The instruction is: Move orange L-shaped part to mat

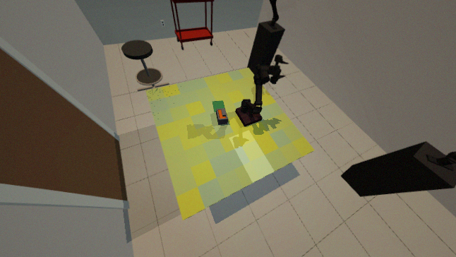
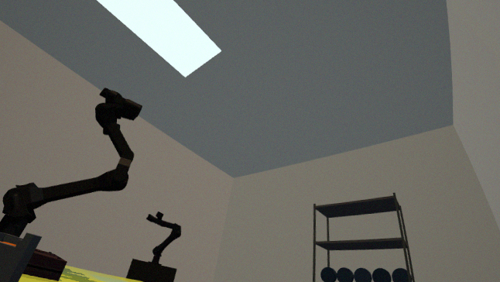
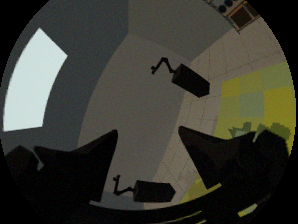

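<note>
- Part: the orange L-shaped part (image 1: 221, 114) (image 2: 8, 244) lies in its pocket in the grey tray (image 1: 222, 121) (image 2: 29, 252); the long leg runs toward the green mat (image 1: 218, 105), and the foot of the L is at the far end, on the side of the arm's base.
- Pincer (image 1: 286, 69) (image 2: 137, 111) (image 3: 148, 131): released, fingers spread wide with nothing between them; raised well apart from the tray and the counter (image 1: 169, 141) (image 2: 89, 274) (image 3: 252, 80), and pointed away from the part.
- Expected handling: probably light and rigid. Mass, stiffness and surface friction cannot be read from the pictures; assume a smooth face on which a fingertip may skid.
- Press point: the foot of the L, close to its outer end. Apply force straight down and increase it gradually. Pressure nearer the middle may fail to tip the part.
- Grip point: the free end of the long leg, nearest the mat, once it stands proud of the pocket. Take both side faces squarely; a shallow bite would let the part pivot or drop.
- Clamping: moderate force should suffice. Fragility is not evident, but abrupt release of the pressed end may let the part fall back.
- Placement: level the part before contact with the mat, top side up, then open the fingers evenly.
</note>
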You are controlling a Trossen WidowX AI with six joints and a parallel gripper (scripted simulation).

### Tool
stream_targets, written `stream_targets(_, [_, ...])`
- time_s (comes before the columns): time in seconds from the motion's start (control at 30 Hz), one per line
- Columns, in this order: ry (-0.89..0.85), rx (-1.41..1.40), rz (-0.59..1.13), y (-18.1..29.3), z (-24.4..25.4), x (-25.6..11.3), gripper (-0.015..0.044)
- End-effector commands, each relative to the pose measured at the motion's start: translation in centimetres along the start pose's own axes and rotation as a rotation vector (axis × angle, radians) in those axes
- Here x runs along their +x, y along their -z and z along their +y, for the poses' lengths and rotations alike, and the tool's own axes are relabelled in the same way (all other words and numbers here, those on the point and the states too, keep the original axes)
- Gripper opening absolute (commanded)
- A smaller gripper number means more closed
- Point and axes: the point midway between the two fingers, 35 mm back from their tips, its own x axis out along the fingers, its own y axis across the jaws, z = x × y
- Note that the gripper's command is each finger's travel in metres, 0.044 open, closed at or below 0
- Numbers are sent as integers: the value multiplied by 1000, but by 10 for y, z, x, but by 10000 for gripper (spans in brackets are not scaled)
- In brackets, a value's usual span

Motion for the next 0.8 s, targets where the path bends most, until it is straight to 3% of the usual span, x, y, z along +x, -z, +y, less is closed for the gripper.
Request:
stream_targets(0.0, [-10, -9, 5, 3, 2, 0, 374])
stream_targets(0.27, [-269, -180, 137, 74, 58, -10, 180])
stream_targets(0.47, [-641, -355, 294, 148, 110, -60, 180])
stream_targets(0.77, [-1240, -563, 667, 254, 121, -219, 180])
